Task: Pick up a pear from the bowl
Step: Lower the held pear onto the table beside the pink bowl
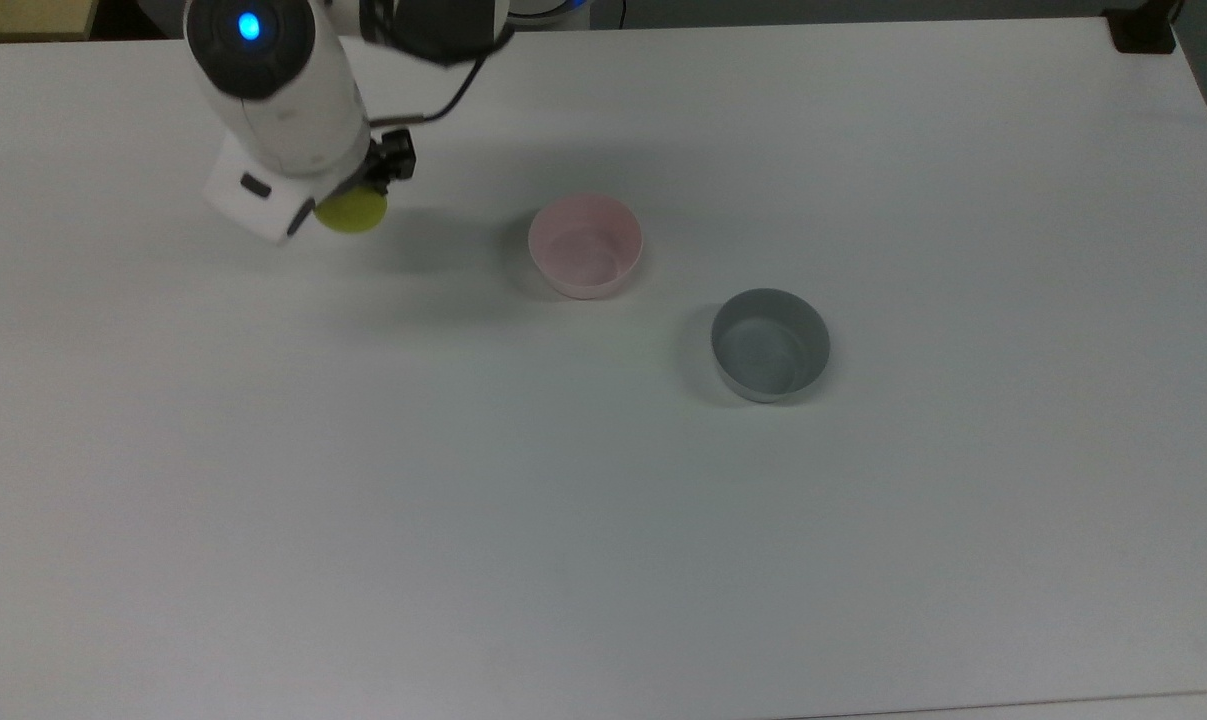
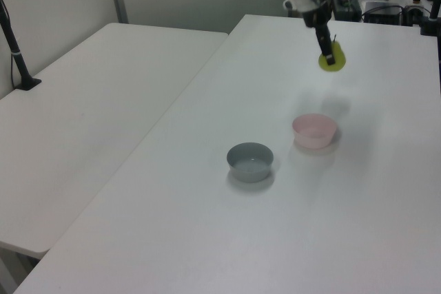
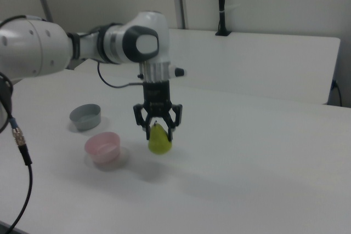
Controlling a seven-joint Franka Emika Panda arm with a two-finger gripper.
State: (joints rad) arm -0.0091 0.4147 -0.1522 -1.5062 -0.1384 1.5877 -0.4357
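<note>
Robotics lab or test room: plain white tabletop point(image 1: 663, 550), second white table point(image 2: 89, 115) alongside, bare pale walls, metal poles point(image 3: 221, 1) clamped to table edges, loose black cable point(image 3: 22, 152), equipment clutter point(image 2: 386, 5) behind.
</note>
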